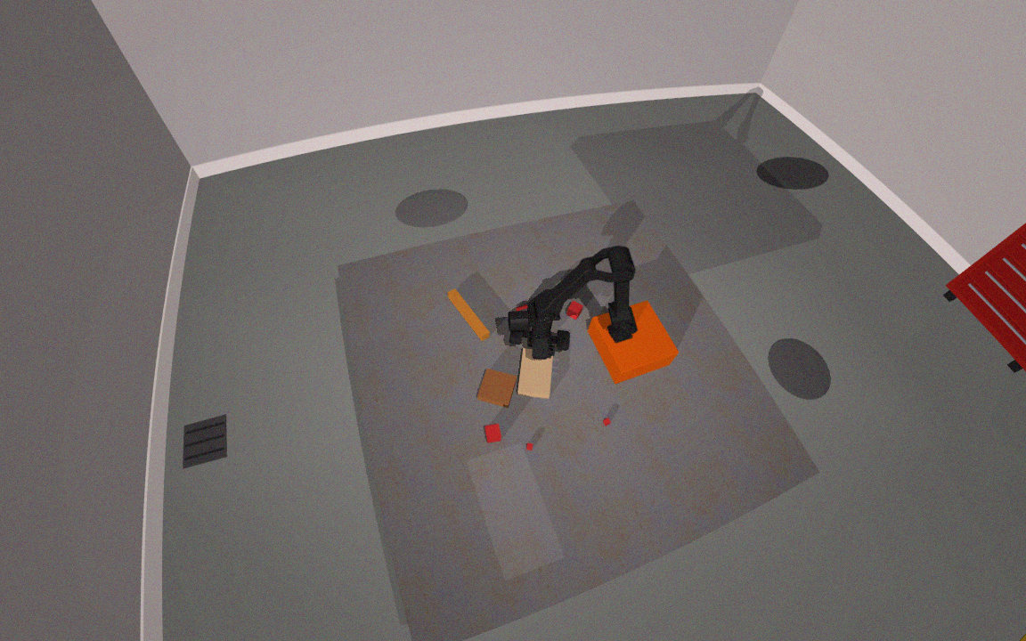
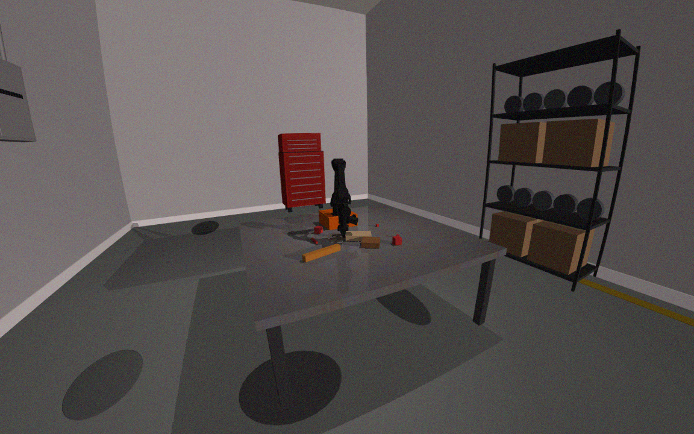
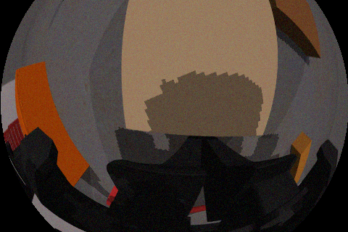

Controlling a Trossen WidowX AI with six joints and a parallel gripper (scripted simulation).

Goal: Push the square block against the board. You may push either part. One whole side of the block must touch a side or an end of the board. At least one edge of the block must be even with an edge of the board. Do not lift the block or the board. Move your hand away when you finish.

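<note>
The pale tan board lies flat on the table. The brown square block lies beside one long side of the board, turned slightly relative to it. One block corner is at or very near that side in the wrist view; I cannot tell whether they touch. My gripper is shut and empty, low at the board's near end. Its tips appear at that end's edge in the wrist view; contact is unclear. In the top view the arm hides this end.
An orange bar lies to one side. A large orange box stands by the arm's base. Several red pieces lie around, including a cube beyond the block and another near the arm.
</note>
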